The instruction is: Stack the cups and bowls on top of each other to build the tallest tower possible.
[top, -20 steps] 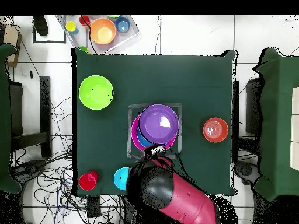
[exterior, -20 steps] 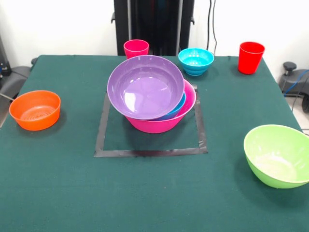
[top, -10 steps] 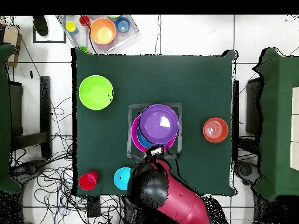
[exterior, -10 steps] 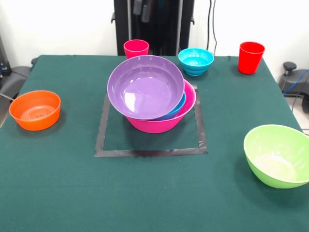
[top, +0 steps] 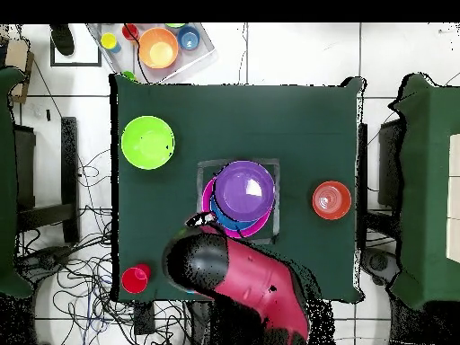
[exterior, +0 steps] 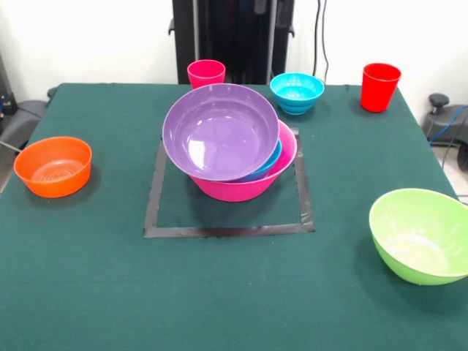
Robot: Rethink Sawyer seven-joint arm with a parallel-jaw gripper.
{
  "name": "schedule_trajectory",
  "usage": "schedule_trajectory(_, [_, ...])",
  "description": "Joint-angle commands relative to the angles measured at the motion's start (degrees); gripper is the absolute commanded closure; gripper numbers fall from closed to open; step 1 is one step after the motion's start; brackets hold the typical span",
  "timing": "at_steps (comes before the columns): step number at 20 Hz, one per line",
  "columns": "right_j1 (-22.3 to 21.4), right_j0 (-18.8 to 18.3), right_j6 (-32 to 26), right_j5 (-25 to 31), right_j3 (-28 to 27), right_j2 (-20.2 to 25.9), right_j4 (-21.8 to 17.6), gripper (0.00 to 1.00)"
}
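The tower stands inside a square of grey tape (exterior: 155,197): a large pink bowl (exterior: 245,189) holds a blue bowl (exterior: 268,162), and a purple bowl (exterior: 219,131) lies tilted on top. Behind it stand a pink-red cup (exterior: 206,73), a small ribbed blue bowl (exterior: 296,92) and a red cup (exterior: 380,86). An orange bowl (exterior: 53,166) sits at the left and a lime green bowl (exterior: 420,234) at the front right. In the overhead view my gripper (top: 202,218) hangs beside the purple bowl (top: 244,190), and the arm (top: 234,274) hides the ribbed blue bowl and the pink-red cup.
The overhead view shows the red cup (top: 135,278), the lime green bowl (top: 148,142) and the orange bowl (top: 331,199) spread round the tape square. A clear tray (top: 157,45) with small coloured dishes lies on the floor beyond the table's far edge.
In the overhead view the arm has swung left, and the gripper has shifted left along the tower's rim. It now covers the small blue bowl. Bowls and cups have not moved.
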Motion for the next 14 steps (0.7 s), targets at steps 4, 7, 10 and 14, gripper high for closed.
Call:
schedule_trajectory(4, [16.1, 0.6, 5.0, 13.6, -25.9, 8.2, -2.3, 0.00])
schedule_trajectory(7, [20.2, -0.8, 4.1, 15.6, -31.7, 8.6, -2.4, 0.00])
schedule_trajectory(10, [23.6, -2.2, 3.3, 15.8, -36.7, 8.2, -2.7, 0.00])
schedule_trajectory(14, [29.3, -2.8, 3.6, 18.0, -45.3, 7.1, -3.4, 0.00])
